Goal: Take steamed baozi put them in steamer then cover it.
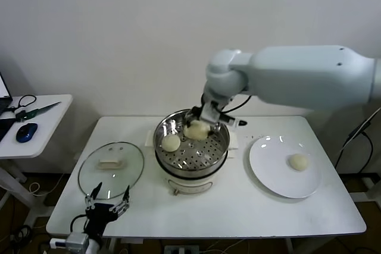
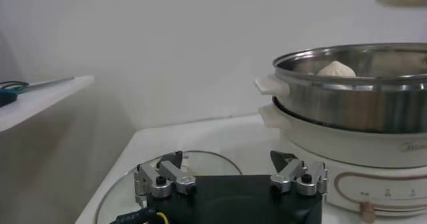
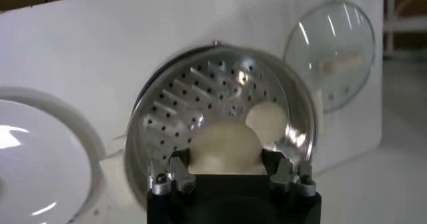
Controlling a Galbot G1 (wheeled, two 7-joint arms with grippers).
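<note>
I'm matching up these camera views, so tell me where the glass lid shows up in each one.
Head view: the glass lid lies flat on the table, left of the steamer, just beyond the left gripper.
Left wrist view: the lid lies partly hidden under the left gripper.
Right wrist view: the lid lies beyond the steamer.
Shared landmark: the steamer.

Head view is looking forward and down across the whole table (image 1: 238,206). Left wrist view is sitting low by the lid (image 2: 200,162), facing the steamer (image 2: 353,92) side-on. Right wrist view is looking down into the steamer (image 3: 200,105), seemingly from close above; all three views share it.
</note>
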